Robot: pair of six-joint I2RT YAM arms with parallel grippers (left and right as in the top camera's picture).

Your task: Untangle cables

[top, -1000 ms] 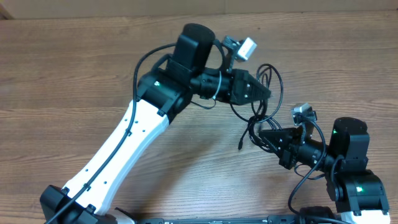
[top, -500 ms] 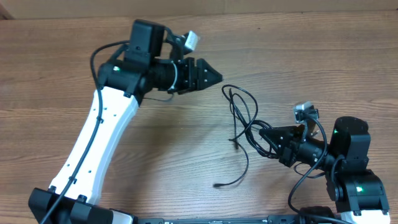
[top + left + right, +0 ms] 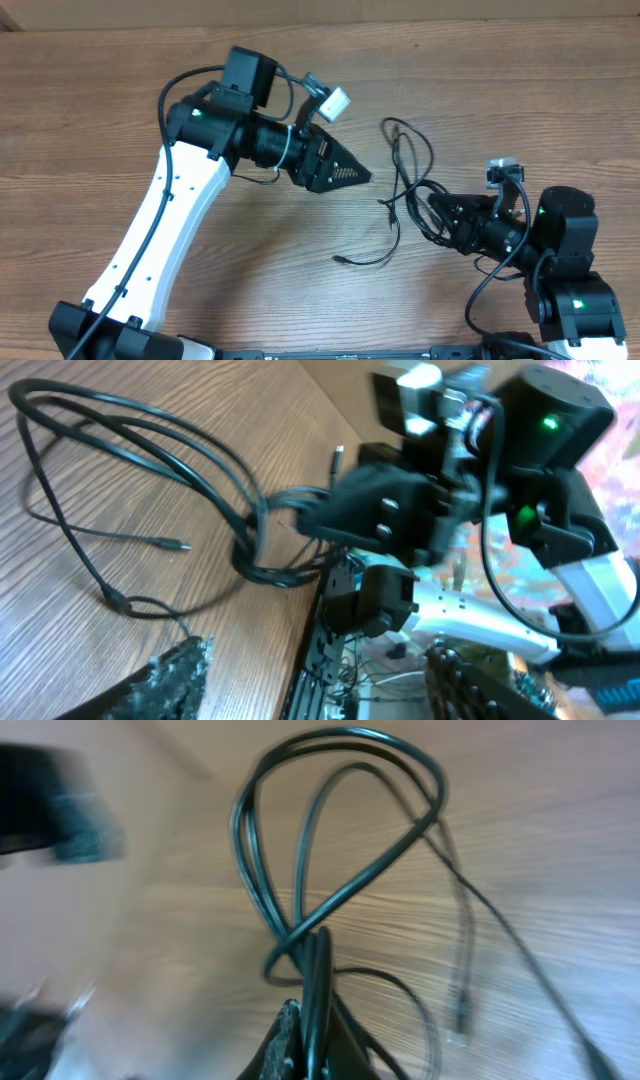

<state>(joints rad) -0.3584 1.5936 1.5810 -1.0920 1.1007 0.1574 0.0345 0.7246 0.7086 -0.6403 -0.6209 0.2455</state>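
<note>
Right claw being pressed together on cables, bunch being pinched where strands cross. Loops being spread in air above table on far-left side of that claw, one loose end being trailed toward near left. Left claw being held with fingers apart, empty, just left of loops, not touching them.

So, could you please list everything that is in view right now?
cables: several, exact count unclear; black; tangled in the air above the table between the arms
table: one; brown wood; under everything
left arm: one; white and black; reaching in from the lower left
right arm: one; black; lower right
left hand: one; black; open and empty beside the tangle
right hand: one; black; shut on the cables
</note>
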